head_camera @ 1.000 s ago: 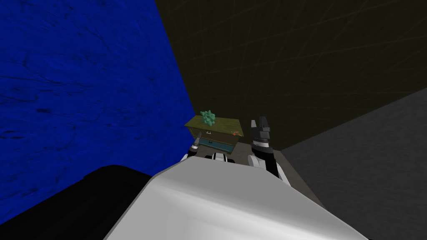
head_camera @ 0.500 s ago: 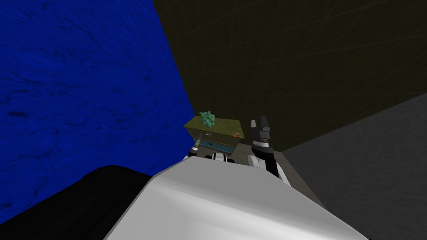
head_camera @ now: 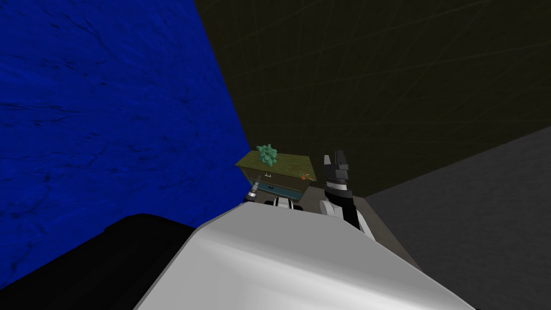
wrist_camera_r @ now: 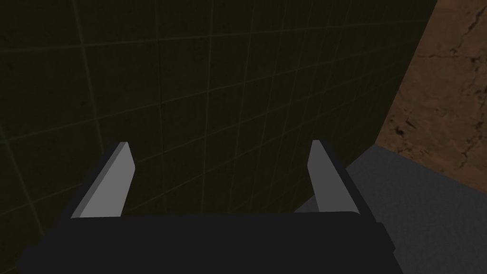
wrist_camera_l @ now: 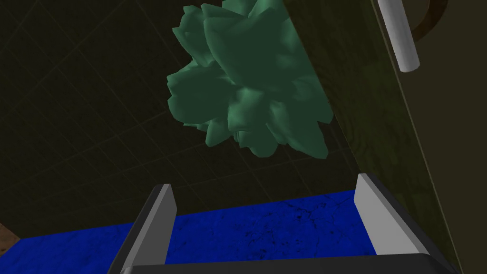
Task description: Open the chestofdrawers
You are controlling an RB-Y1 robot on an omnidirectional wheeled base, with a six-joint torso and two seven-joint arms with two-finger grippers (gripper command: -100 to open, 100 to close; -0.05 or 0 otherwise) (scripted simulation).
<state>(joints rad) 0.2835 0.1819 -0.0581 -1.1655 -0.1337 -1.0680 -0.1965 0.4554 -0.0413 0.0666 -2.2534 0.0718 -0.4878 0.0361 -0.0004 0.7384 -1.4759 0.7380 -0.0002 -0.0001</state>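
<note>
Since the chest of drawers stands in the corner ahead, a green plant on top, we judge it rigid and heavy, its drawers sliding with some drag. We would grasp the pale bar handle near our left gripper, fingers wide and empty; our right gripper, likewise wide, hovers beside the chest.

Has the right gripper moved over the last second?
No. The right gripper keeps its place just right of the chest of drawers, fingers open.

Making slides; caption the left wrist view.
Open left hand faces the green plant atop the olive chest of drawers.
</note>
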